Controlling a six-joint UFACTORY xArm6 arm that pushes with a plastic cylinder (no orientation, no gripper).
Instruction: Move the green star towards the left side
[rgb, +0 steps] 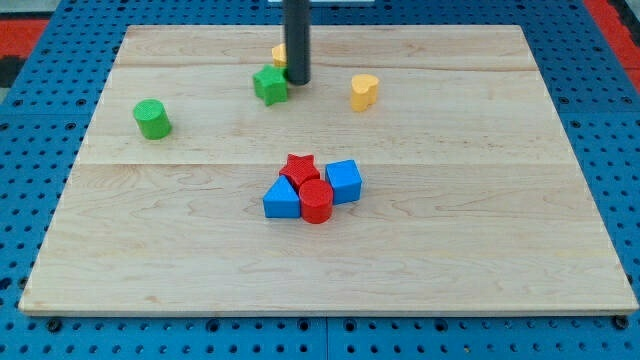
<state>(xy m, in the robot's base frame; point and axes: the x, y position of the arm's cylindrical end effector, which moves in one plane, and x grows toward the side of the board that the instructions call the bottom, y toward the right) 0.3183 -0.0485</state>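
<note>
On the far half of the wooden board (560, 200), a green cylinder (152, 119) sits at the left, then your target, the green star (269, 85), with my tip (297, 81) just beside its right edge, apparently touching it. The bare rod holds nothing. A yellow block (279, 54) peeks out behind it, so a leftward push looks well lined up.

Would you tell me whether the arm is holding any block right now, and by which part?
Nothing is held: the rod cannot grip. My tip sits right against the green star, on its right side in the view.
</note>
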